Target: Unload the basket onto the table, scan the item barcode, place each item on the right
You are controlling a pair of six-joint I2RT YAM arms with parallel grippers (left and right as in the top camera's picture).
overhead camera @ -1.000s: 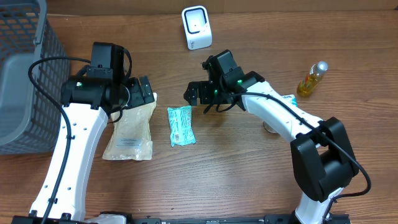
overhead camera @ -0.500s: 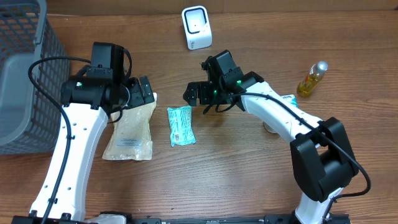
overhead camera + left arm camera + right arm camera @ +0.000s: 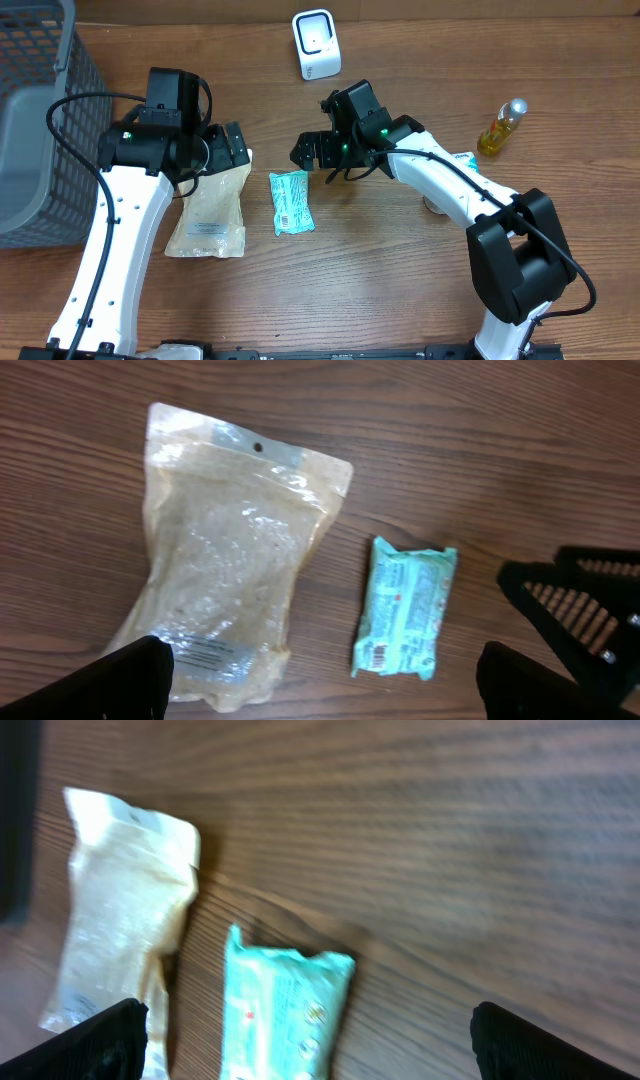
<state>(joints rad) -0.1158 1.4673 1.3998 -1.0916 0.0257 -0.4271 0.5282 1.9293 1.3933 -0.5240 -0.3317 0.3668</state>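
A teal packet (image 3: 291,202) lies flat on the wooden table, between the two arms. In the left wrist view the teal packet (image 3: 405,607) shows a small barcode (image 3: 375,653) at its near corner. My right gripper (image 3: 312,152) hovers open just above and to the right of it; in its wrist view the packet (image 3: 285,1010) lies between the wide-spread fingers (image 3: 110,1035). My left gripper (image 3: 236,148) is open over the top of a clear tan pouch (image 3: 210,208). A white scanner (image 3: 316,44) stands at the back centre.
A grey wire basket (image 3: 40,120) fills the left back corner. A small bottle of yellow liquid (image 3: 502,127) stands at the right. The tan pouch (image 3: 225,580) lies just left of the packet.
My right gripper has shifted slightly left, toward the teal packet. The left arm and the items have not moved.
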